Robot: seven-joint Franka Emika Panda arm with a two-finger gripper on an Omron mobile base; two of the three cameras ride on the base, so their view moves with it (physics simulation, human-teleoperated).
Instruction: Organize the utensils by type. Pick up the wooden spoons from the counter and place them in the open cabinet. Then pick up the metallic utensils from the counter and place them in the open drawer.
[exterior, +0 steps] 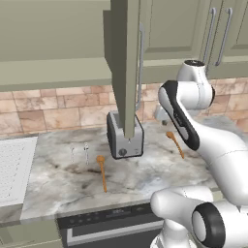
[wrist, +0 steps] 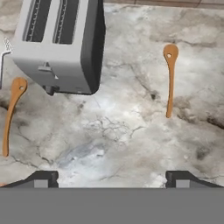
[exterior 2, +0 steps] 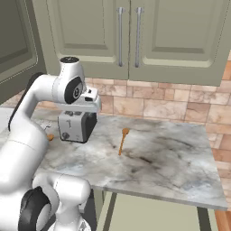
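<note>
No readable text, labels, brands or numbers anywhere. The toaster front is blank; faint marks on the dark appliance panel under the desk are too blurred to read.

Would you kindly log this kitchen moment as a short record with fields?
end effector: open, holding nothing, above the counter
toaster: upright on the counter, between the two spoons
left spoon: flat on the counter, left of the toaster
right spoon: flat on the counter, right of the toaster
metal utensils: two, side by side near the left spoon
cabinet door: swung open
</note>
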